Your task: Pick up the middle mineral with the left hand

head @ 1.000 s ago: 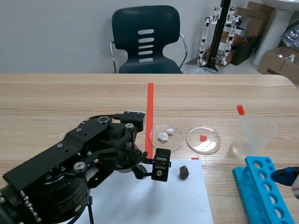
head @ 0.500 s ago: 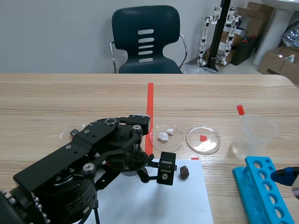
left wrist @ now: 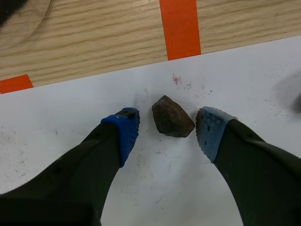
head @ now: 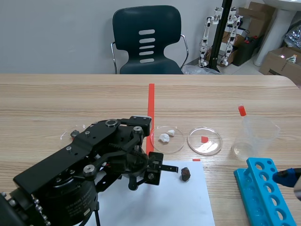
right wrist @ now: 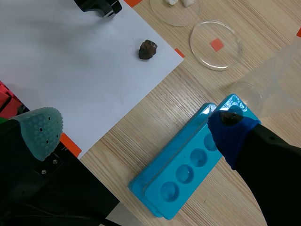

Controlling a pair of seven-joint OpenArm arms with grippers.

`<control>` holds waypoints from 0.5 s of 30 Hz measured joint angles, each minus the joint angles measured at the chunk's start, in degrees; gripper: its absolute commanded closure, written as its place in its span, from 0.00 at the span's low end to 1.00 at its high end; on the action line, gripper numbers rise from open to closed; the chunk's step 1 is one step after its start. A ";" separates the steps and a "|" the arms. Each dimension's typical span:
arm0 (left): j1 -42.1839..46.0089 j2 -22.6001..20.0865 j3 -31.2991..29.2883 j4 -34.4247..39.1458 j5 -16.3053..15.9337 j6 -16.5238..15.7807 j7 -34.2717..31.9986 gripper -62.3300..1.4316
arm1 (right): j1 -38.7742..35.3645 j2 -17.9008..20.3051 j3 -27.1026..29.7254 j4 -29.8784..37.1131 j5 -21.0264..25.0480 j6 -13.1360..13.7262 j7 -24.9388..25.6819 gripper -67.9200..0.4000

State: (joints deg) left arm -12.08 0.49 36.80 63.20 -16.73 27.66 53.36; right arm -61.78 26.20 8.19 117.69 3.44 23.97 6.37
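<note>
Between your left jaws, on the white paper sheet (left wrist: pixel 244 75), lies the dark brown mineral (left wrist: pixel 172 117). You have those jaws spread apart, 1 pad on each side of it: the paler pad (left wrist: pixel 211 132) sits just beside its edge and the darker blue pad (left wrist: pixel 126 131) a little off, neither clearly pressing. Orange tape (left wrist: pixel 178 26) runs ahead of it on the wooden surface (left wrist: pixel 94 37). Your right jaws stand wide apart above the blue tube rack (right wrist: pixel 188 160), well apart from the mineral

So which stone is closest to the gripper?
The dark brown stone on the white paper, between the left gripper's fingers; the white stones lie in a clear dish.
</note>
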 measured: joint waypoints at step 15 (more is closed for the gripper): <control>2.47 -2.97 0.00 7.67 -0.22 -0.02 -1.81 0.75 | 0.00 0.00 0.00 0.00 0.00 0.02 0.00 0.03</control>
State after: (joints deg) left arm -9.61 -2.48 36.80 70.87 -16.95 27.64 51.55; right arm -61.78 26.20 8.19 117.69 3.44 23.99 6.37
